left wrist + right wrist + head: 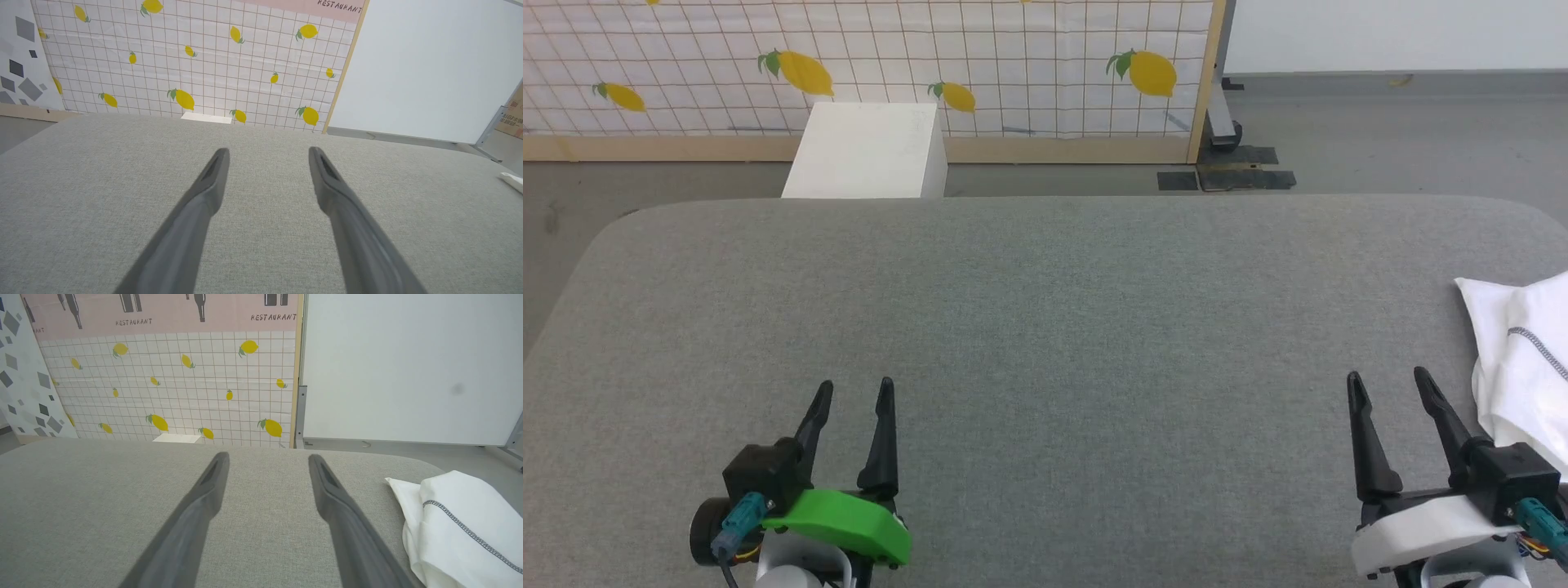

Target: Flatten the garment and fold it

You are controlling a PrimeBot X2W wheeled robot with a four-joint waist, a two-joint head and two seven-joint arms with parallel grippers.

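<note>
The garment (1523, 359), white thin fabric with a grey zigzag seam, lies bunched at the right edge of the grey padded table (1045, 327); part of it runs out of the head view. It shows more fully in the right wrist view as a rumpled heap (457, 522), and as a white sliver (512, 181) at the far right of the left wrist view. My right gripper (1388, 382) hovers open just left of the garment, apart from it. My left gripper (856, 389) is open over bare table at the lower left, holding nothing.
A rigid white box (866, 151) stands on the floor behind the table's far edge. A lemon-patterned grid screen (1013, 57) with a wooden frame closes the back. Grey floor (1380, 139) and black floor plates lie to the far right.
</note>
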